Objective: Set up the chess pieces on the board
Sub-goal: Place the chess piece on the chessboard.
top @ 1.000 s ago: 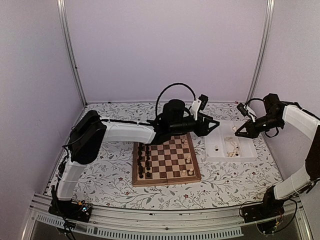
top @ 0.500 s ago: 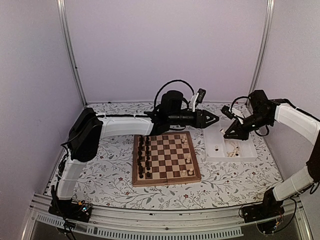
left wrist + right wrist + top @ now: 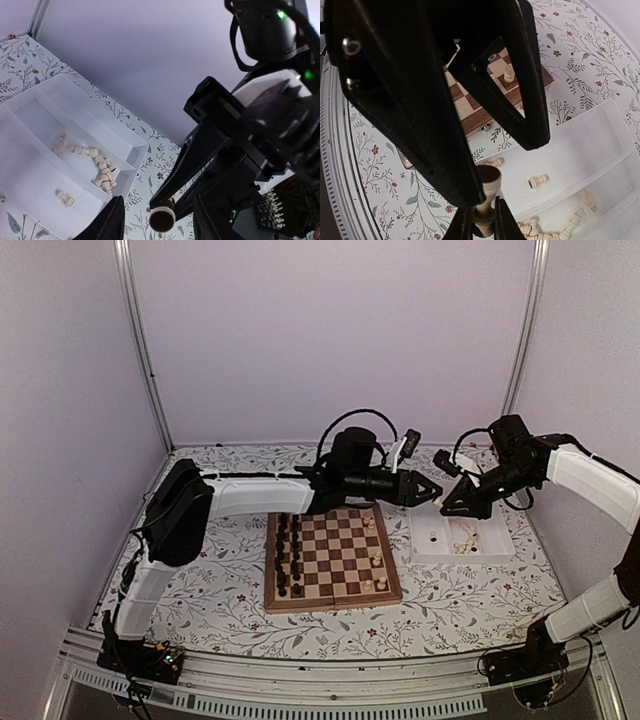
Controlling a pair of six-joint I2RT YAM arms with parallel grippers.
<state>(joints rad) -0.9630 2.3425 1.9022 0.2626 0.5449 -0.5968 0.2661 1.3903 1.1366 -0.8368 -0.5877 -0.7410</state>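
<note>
Holding a chess piece (image 3: 484, 197) lengthwise, right gripper (image 3: 480, 223) aims its base, seemingly, at the spread left gripper (image 3: 433, 490).

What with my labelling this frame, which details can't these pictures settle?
Held piece: its kind. The right wrist view cuts it at the bottom edge; the left wrist view shows only its base.
Board: its pieces are too small in the top view to name; the left gripper blocks most of the board in the right wrist view.
</note>
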